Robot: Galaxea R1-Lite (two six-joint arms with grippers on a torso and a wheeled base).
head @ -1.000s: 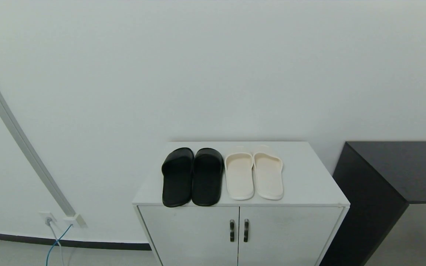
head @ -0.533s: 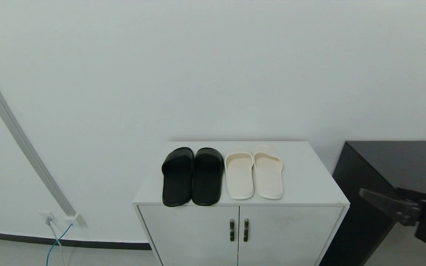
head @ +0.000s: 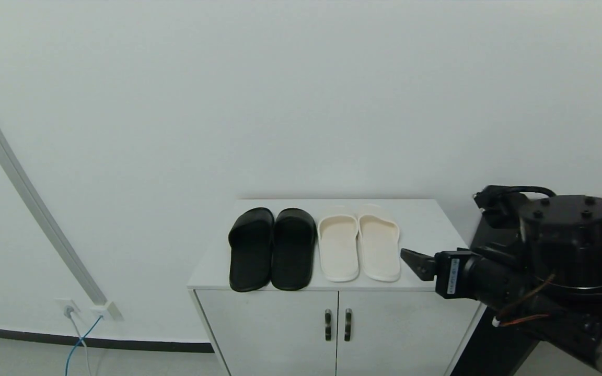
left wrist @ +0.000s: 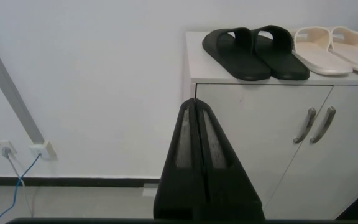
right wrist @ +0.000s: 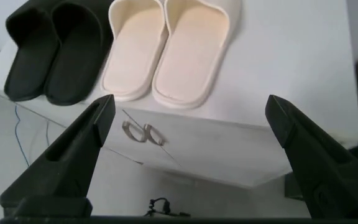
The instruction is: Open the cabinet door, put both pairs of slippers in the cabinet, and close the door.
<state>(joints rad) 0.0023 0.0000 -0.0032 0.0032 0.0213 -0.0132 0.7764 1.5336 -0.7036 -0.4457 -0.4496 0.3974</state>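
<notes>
My right pincer [right wrist: 189, 106] gapes wide near the white wooden two-door cabinet [head: 437, 230], its base cut off; my left pincer [left wrist: 196, 109] is pressed closed.

Head camera looks down at the cabinet [head: 431, 230] front-on; the 2 wrist cameras, nearer, share its slippers [head: 293, 250].

Right pincer [right wrist: 189, 102] agape; left pincer [left wrist: 196, 103] closed

The white cabinet [head: 437, 232], both doors shut, carries on its top a pair of black slippers [head: 272, 250] and, just beside them on the right, a pair of cream slippers [head: 359, 250].
</notes>
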